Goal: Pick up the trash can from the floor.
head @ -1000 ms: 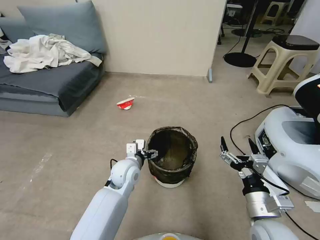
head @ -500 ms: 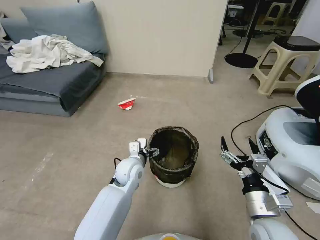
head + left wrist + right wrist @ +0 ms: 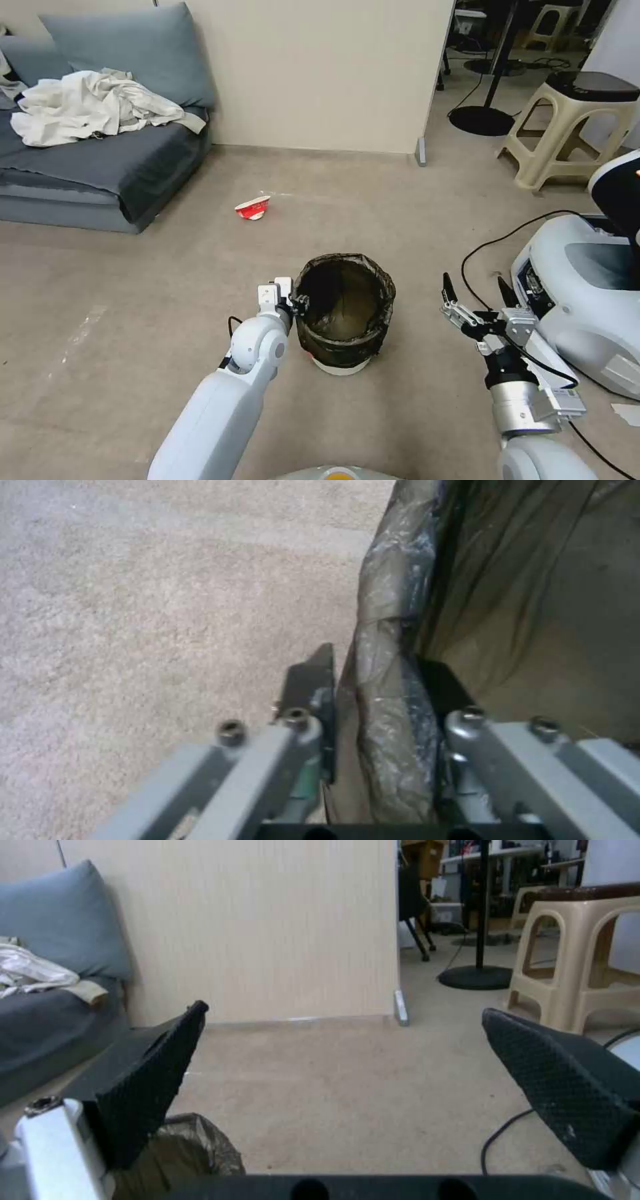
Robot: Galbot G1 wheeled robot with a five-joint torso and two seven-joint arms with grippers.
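Note:
The trash can point(image 3: 345, 313), a small white bin lined with a dark bag folded over its rim, stands upright on the beige floor point(image 3: 167, 300) in front of me. My left gripper point(image 3: 299, 307) is at the can's left rim. In the left wrist view, the left gripper point(image 3: 380, 665) has one finger outside the bag-covered rim point(image 3: 390, 630) and one inside, shut on it. My right gripper point(image 3: 475, 293) hovers open to the right of the can, apart from it. The right wrist view shows the right gripper point(image 3: 343, 1012) spread wide, with a bit of the can's bag point(image 3: 193, 1150) at one corner.
A crushed red-and-white cup point(image 3: 252, 208) lies on the floor beyond the can. A grey sofa point(image 3: 100, 167) with white cloth sits far left. On the right are a beige stool point(image 3: 567, 127), a white machine point(image 3: 587, 300) and its black cable point(image 3: 493, 243).
The left gripper's fingers have closed onto the can's left rim. The right arm has held still. The camera shifted slightly at first.

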